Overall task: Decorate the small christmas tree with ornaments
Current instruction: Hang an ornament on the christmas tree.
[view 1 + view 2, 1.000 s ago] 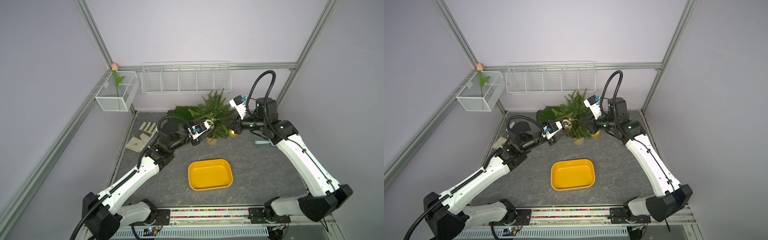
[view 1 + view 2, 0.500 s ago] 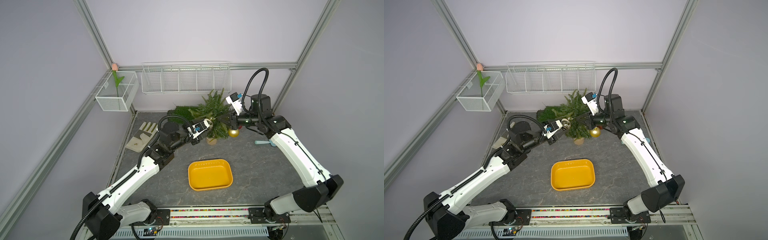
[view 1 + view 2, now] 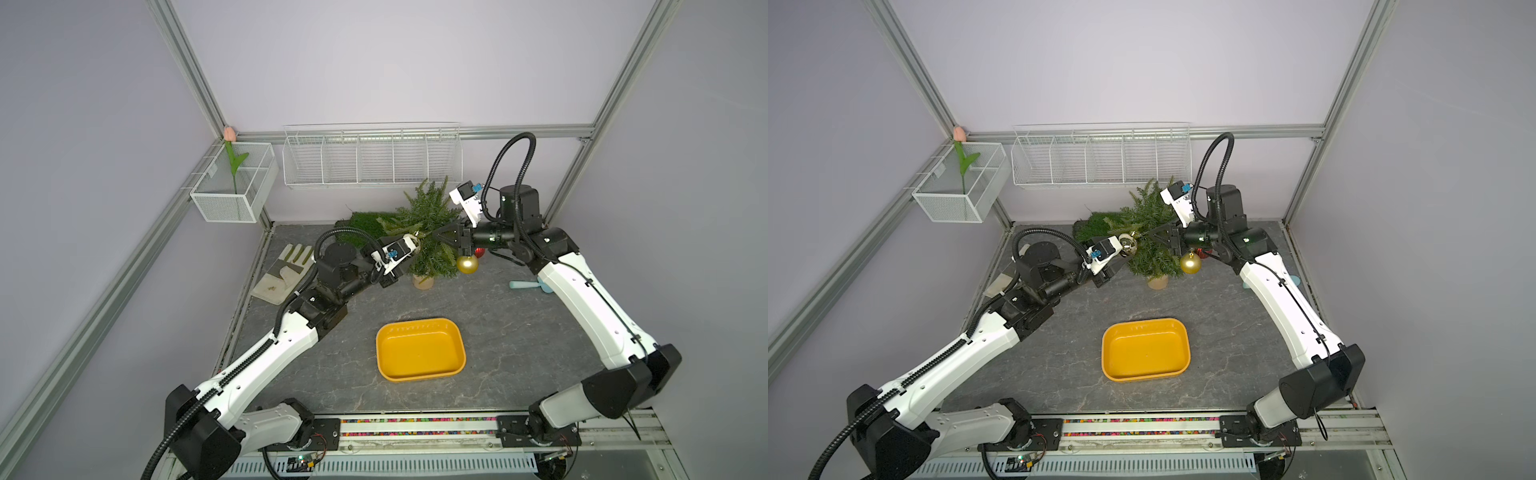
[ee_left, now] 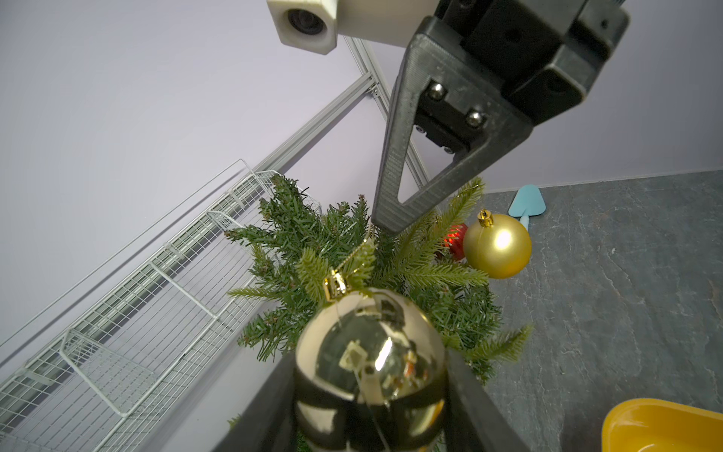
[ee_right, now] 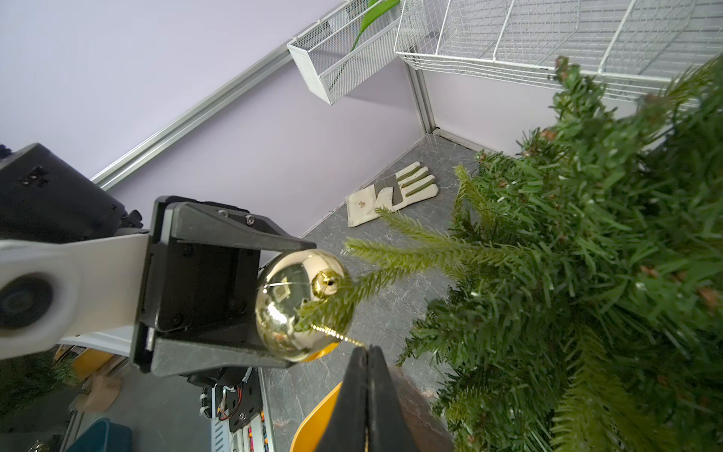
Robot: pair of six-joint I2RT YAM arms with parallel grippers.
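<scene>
Nearest, on the grey tabletop point(image 3: 519, 332): an empty yellow tray point(image 3: 419, 351). Beyond it, left gripper point(image 3: 1126, 246) clamped at about half width around a shiny pale gold bauble point(image 4: 367, 352), held off the table against the small christmas tree point(image 3: 432, 232) on the side toward the left arm. Facing it, right gripper point(image 5: 366, 351) pressed fully together, apparently pinching the bauble's gold hanging thread point(image 5: 336, 333) beside a branch tip point(image 5: 391, 256). Further along the tree: 1 matte gold bauble point(image 3: 466, 264) hanging, 1 red bauble point(image 4: 454, 240) half hidden behind it. So 2 ornaments apparently on, 1 not yet hung.

Likely hazards:
- Thin thread slipping out of the pinch before clearing the springy branch tip.
- Too hard a pull dragging the branch, tilting the light tree on its narrow beige base point(image 3: 423, 282) and shaking hung baubles loose.
- An early release by the left gripper dropping the slick round bauble to roll away.

Behind, a green turf mat point(image 3: 357, 226) and a white wire rack point(image 3: 370, 166).
</scene>
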